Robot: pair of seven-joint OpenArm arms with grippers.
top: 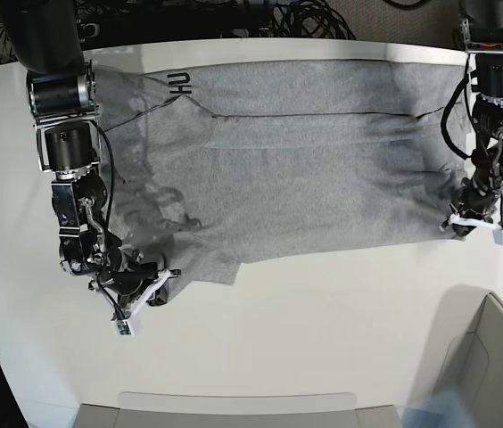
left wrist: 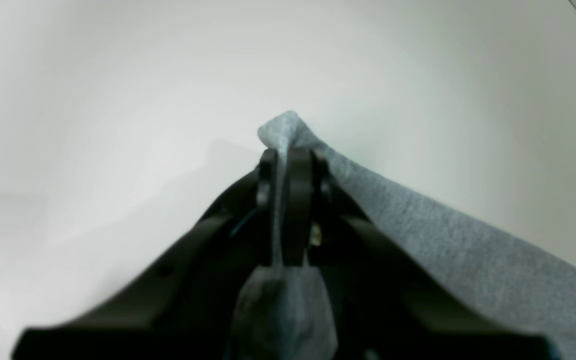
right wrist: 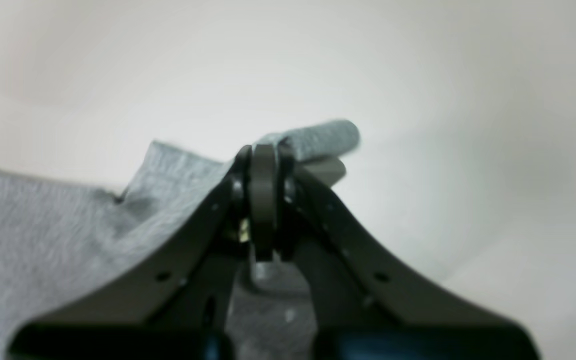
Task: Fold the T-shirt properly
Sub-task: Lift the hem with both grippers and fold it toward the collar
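The heather-grey T-shirt (top: 305, 178) lies spread wide across the white table (top: 323, 312), with a bit of black lettering (top: 179, 84) showing at its far edge. My left gripper (top: 462, 214) is on the right side of the base view, shut on the shirt's right edge. In the left wrist view the left gripper (left wrist: 283, 155) pinches a peak of the shirt (left wrist: 468, 250). My right gripper (top: 158, 283) is shut on the shirt's near left corner. In the right wrist view the right gripper (right wrist: 263, 150) clamps a rolled fold of the shirt (right wrist: 43, 235).
A grey bin (top: 492, 357) stands at the near right corner. A flat grey tray (top: 234, 406) lies along the near edge. Cables (top: 305, 18) run behind the table's far edge.
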